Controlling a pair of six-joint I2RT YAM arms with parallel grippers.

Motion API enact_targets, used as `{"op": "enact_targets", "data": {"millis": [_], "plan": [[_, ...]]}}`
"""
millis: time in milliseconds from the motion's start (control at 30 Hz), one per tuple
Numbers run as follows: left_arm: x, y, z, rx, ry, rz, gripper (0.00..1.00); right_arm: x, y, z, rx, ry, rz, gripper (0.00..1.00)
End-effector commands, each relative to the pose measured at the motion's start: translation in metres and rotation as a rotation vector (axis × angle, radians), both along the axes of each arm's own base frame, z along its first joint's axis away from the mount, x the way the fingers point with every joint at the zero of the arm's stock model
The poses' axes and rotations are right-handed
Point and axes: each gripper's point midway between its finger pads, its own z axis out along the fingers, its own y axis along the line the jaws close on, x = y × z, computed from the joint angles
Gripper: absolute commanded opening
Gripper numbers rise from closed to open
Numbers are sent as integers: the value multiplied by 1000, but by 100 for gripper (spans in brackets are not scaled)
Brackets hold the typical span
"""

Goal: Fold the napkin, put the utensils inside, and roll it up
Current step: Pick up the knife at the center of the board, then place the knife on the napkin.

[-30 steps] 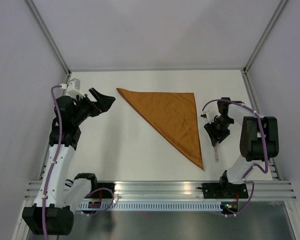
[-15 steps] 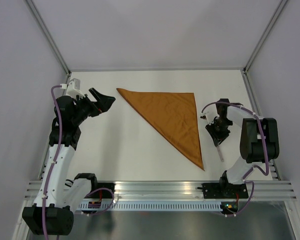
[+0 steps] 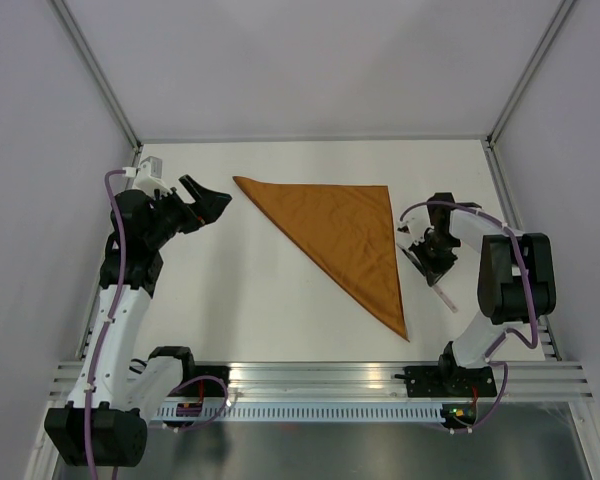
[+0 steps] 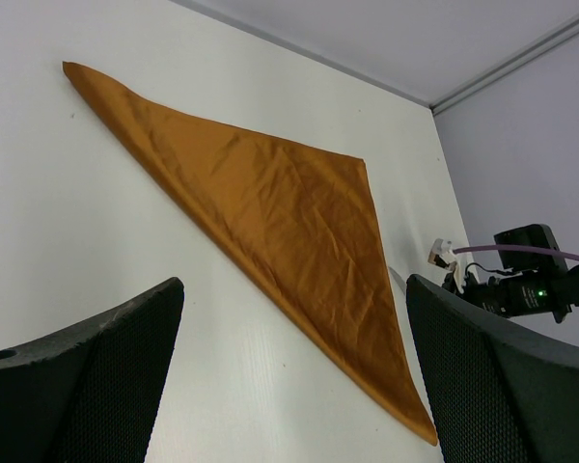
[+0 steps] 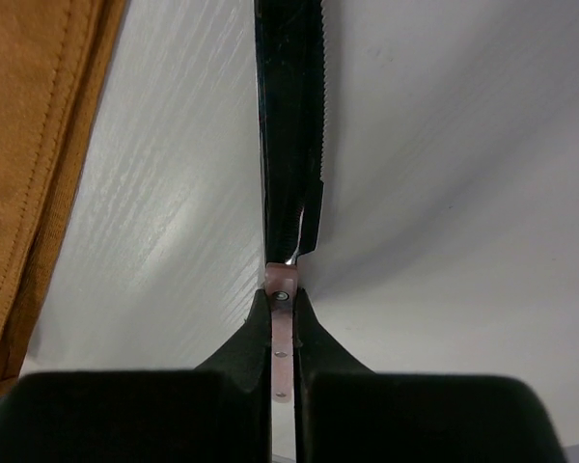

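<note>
rust-brown cloth napkin (image 3: 340, 235) folded into a triangle, flat mid white tabletop (image 3: 250, 300), right pincer (image 3: 427, 255) clamped on slim black-bladed pink-handled knife (image 5: 289, 125) just right of napkin, left pincer (image 3: 208, 195) wide open near cloth's left corner

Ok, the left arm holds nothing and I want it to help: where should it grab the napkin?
Probably take the napkin by its far-left pointed corner, coming from the left and above. That tip lies flat, nearest the open left end effector, and looks narrow enough to pinch.
</note>
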Motion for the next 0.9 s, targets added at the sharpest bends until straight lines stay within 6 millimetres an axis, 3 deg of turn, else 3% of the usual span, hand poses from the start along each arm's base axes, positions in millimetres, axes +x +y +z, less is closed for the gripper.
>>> {"op": "enact_targets", "data": {"millis": [0, 300, 433, 500, 533, 600, 733, 800, 867], "plan": [[2, 0, 17, -12, -34, 2, 100, 32, -1, 15, -22, -102, -34, 0], [5, -1, 18, -18, -29, 0, 100, 52, 19, 63, 79, -128, -38, 0], [7, -2, 24, -28, -33, -5, 100, 76, 41, 80, 108, -142, -23, 0], [6, -4, 30, -38, -40, -13, 100, 81, 74, 86, 136, -132, 10, 0], [6, -5, 31, -38, -43, -14, 100, 87, 76, 89, 142, -142, 11, 0], [5, -5, 37, -42, -51, -14, 100, 95, 106, 96, 167, -159, 39, 1], [2, -7, 42, -50, -54, -21, 100, 100, 173, 87, 213, -132, 130, 1], [1, -7, 46, -50, -59, -21, 100, 107, 197, 90, 238, -140, 140, 0], [-1, -6, 47, -45, -53, -18, 100, 103, 222, 77, 254, -95, 164, 0]]}}
